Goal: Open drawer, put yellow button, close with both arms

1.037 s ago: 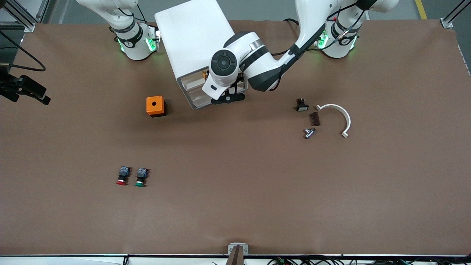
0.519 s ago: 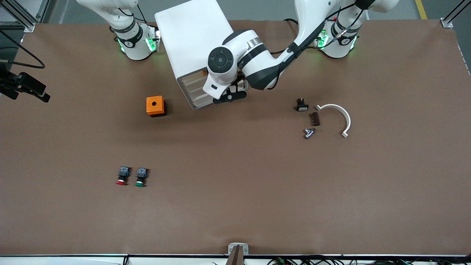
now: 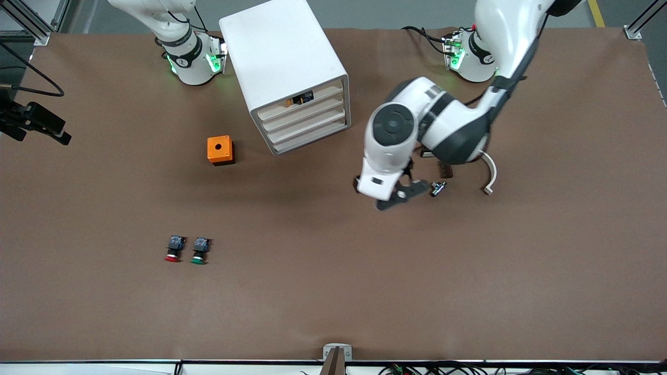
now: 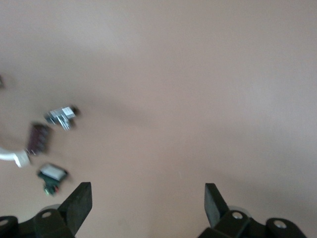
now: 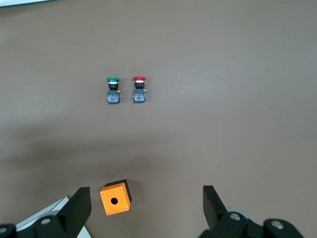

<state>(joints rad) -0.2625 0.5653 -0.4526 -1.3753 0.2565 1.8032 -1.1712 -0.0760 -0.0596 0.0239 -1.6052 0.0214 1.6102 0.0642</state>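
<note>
The white cabinet (image 3: 284, 52) stands between the arm bases. Its top drawer (image 3: 318, 98) sits pushed in, level with the three lower drawers. The yellow button (image 3: 298, 100) shows in the gap above that drawer's front, lying inside. My left gripper (image 3: 404, 195) is open and empty, over bare table beside some small parts; its fingers (image 4: 79, 201) stand wide apart in the left wrist view. My right gripper (image 5: 146, 193) is open and empty, high above the orange box (image 5: 116, 197); it shows at the far left edge of the front view.
An orange box with a hole (image 3: 220, 150) sits beside the cabinet. A red button (image 3: 173, 250) and a green button (image 3: 199, 251) lie nearer the camera. A metal piece (image 3: 437, 188), a brown piece (image 3: 445, 169) and a white curved bracket (image 3: 490, 172) lie by the left gripper.
The left arm has pulled away from the cabinet front toward its own end of the table, over the small parts. The top drawer has gone from partly out to pushed in.
</note>
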